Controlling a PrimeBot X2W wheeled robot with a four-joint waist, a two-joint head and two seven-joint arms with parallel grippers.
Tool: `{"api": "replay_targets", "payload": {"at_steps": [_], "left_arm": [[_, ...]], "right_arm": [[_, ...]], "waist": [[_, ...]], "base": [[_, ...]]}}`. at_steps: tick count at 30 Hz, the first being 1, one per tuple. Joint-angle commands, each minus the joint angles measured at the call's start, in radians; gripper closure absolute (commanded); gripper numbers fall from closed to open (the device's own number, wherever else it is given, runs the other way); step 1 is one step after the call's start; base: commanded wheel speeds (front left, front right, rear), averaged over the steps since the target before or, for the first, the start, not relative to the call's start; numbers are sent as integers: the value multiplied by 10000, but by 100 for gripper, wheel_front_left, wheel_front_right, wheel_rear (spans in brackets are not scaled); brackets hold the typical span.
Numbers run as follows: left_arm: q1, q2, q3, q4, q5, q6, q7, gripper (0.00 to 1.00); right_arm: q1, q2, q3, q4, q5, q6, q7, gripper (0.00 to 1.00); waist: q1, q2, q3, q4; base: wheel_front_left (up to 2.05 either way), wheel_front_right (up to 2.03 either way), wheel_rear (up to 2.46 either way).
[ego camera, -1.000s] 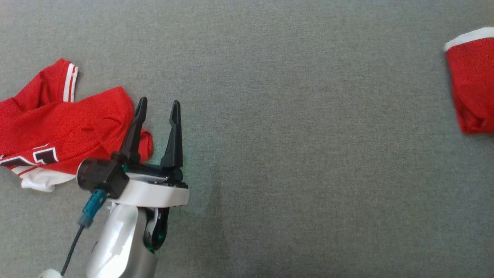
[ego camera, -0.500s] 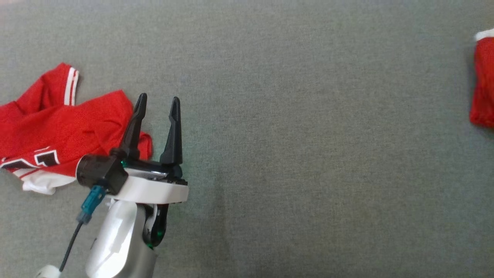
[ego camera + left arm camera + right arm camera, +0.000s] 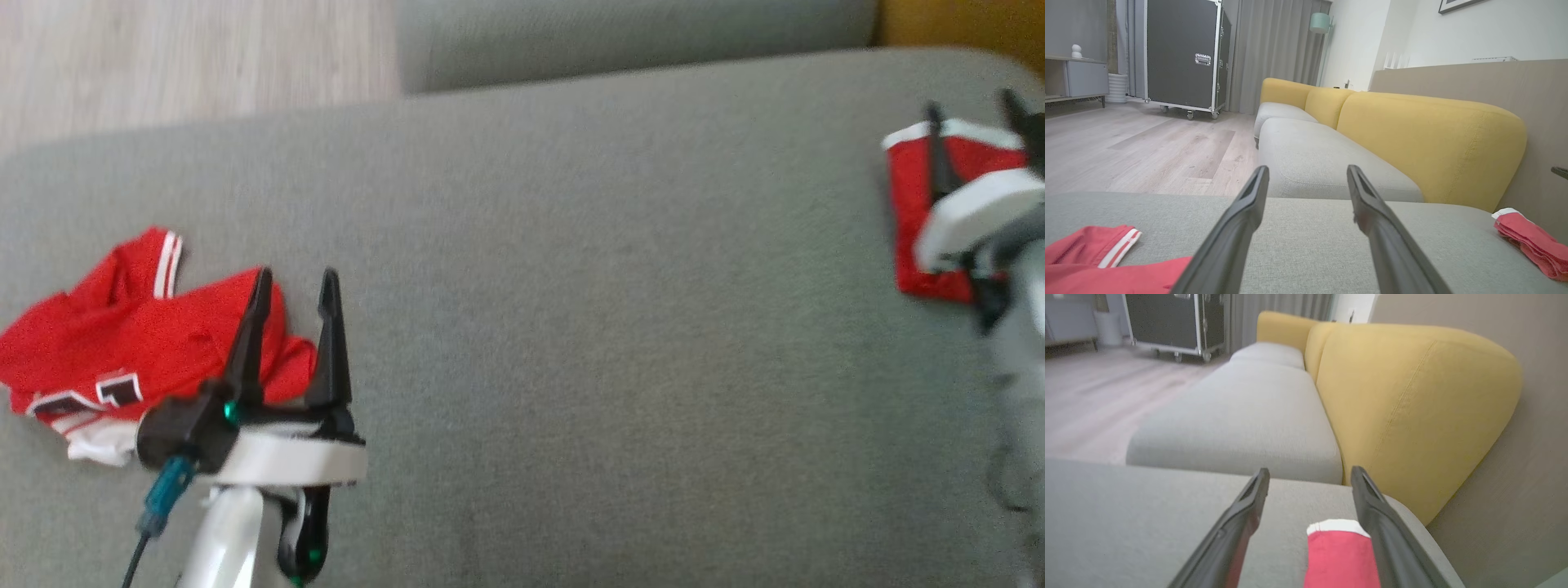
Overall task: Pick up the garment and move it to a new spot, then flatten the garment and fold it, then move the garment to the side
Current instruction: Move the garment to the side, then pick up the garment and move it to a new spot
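A folded red garment [image 3: 910, 196] with a white edge lies at the far right of the grey cushion, also seen low in the right wrist view [image 3: 1339, 555] and at the right of the left wrist view [image 3: 1531, 241]. My right gripper [image 3: 970, 106] hovers over it, blurred, jaws open, with nothing held [image 3: 1310, 473]. A second, crumpled red jersey [image 3: 122, 359] with white trim and black lettering lies at the left [image 3: 1094, 253]. My left gripper [image 3: 295, 278] stands open beside its right edge, empty [image 3: 1307, 171].
The grey seat cushion [image 3: 571, 286] has wide bare room in its middle. A yellow backrest [image 3: 1404, 388] stands beyond its far edge at the right. Beyond the cushion's far edge are a wooden floor [image 3: 163, 65], another grey seat [image 3: 1306, 155] and a black wheeled case [image 3: 1180, 53].
The folded garment first slid toward the right edge. The head camera then tilted up, bringing the cushion's far edge, the floor and my open right gripper into view. The left gripper rose a little.
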Motion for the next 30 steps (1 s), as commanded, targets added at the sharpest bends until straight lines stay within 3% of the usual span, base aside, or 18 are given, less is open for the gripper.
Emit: {"api": "replay_targets", "payload": {"at_steps": [1,8,12,22,30], "left_arm": [[103,72,474,-432,-37,98,-95,0],[880,72,705,-754,-73,199,-95,0],[1084,72,815,-869,-199,247,-95,0],[1582,72,676,-964,-319,344,-95,0],[1750,72,623,-891,-313,401,-95,0]], "right_arm": [[109,586,-93,-802,465,-9,-303,0],[1824,2269,-517,-3440,1153,-9,-474,0],[3021,2675,-522,-4724,1173,-9,-478,0],[6627,2862,85,-7422,1672,-9,-481,0],[7351,2864,259,-7964,1921,-9,-482,0]], "waist": [[2,0,-868,-319],[2,0,-1360,-365],[2,0,-1420,-331],[2,0,-1460,-287],[2,0,-1439,-327]], "base": [[0,0,0],[0,0,0],[0,0,0],[0,0,0],[0,0,0]]}}
